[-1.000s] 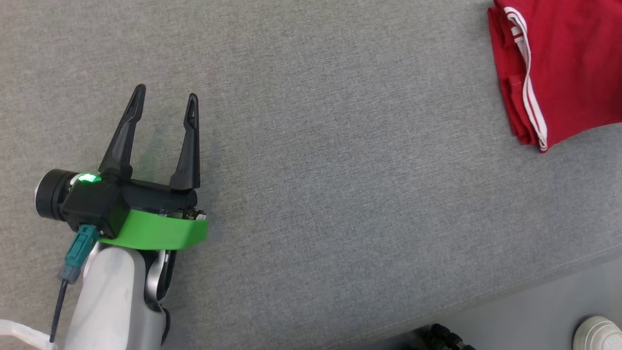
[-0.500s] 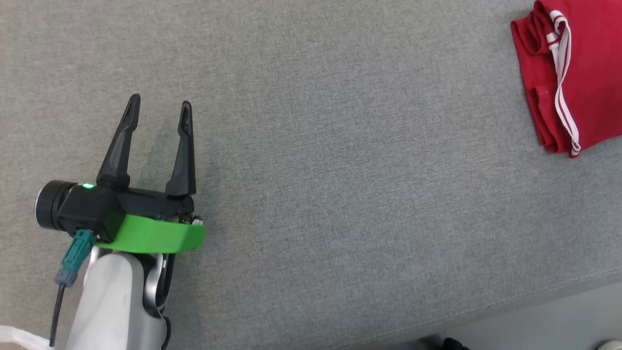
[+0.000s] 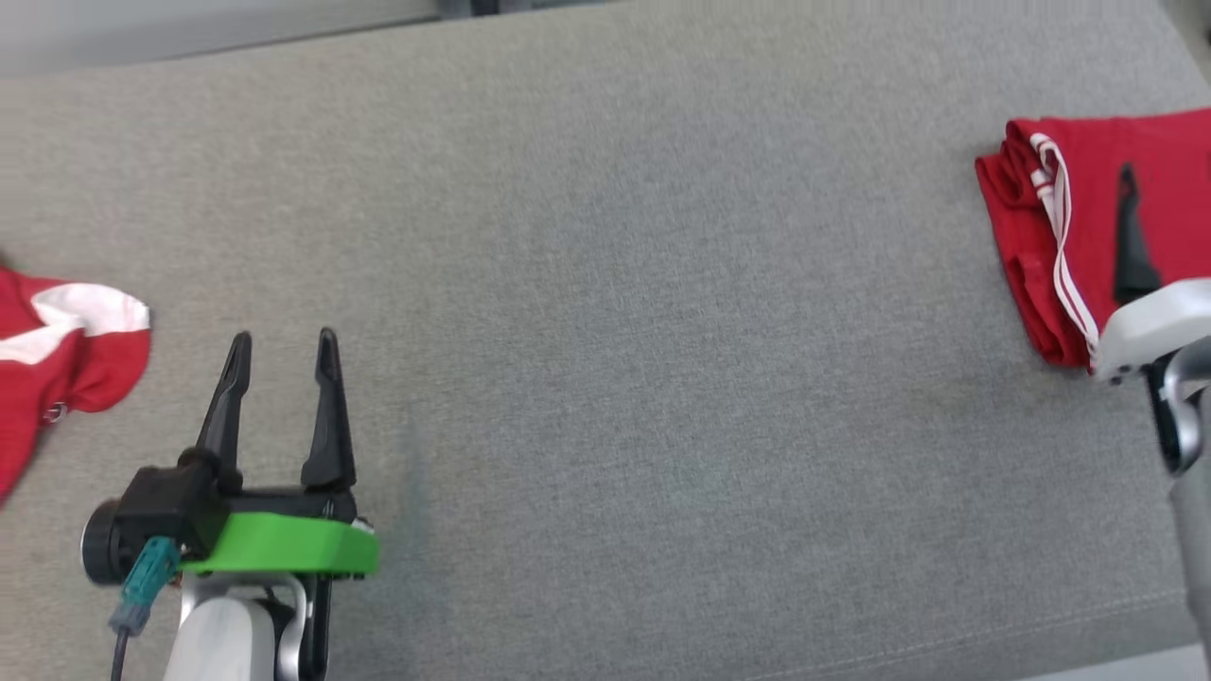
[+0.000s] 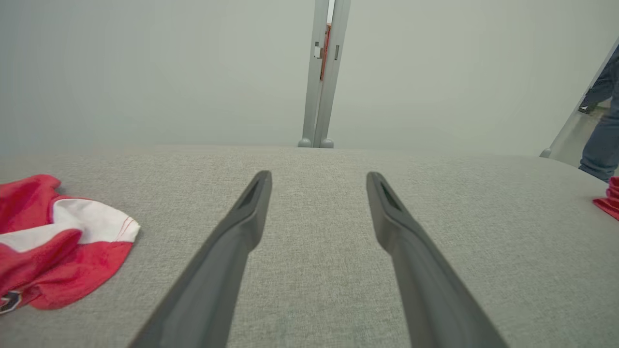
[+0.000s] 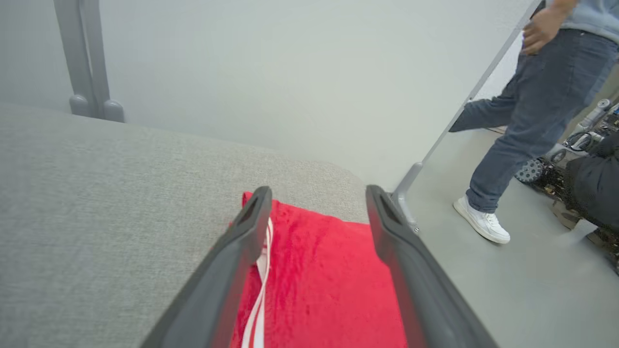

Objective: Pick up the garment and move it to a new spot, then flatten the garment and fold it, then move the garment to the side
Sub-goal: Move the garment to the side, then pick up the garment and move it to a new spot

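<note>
A folded red garment [image 3: 1088, 189] with white stripes lies at the far right of the grey fabric table [image 3: 605, 312], close to its right edge. My right gripper [image 5: 317, 193] is open just above the garment [image 5: 319, 280], both fingers above its top layer and nothing pinched. One dark finger [image 3: 1128, 241] of it and a pale forearm enter the head view at the right edge. My left gripper [image 3: 284, 339] stands open over bare table at the lower left, fingers [image 4: 242, 227] apart with nothing between them.
A second, crumpled red-and-white garment [image 3: 57, 350] lies at the table's left edge, left of my left gripper [image 4: 317, 176]. A person in jeans and white shoes [image 5: 527, 111] stands on the floor beyond the table's right edge. A grey post [image 4: 321, 72] rises behind the table.
The head camera has swung up, bringing the table's far edge, the crumpled garment and my right forearm into view. My right gripper has gone from shut to open. My left gripper stays open.
</note>
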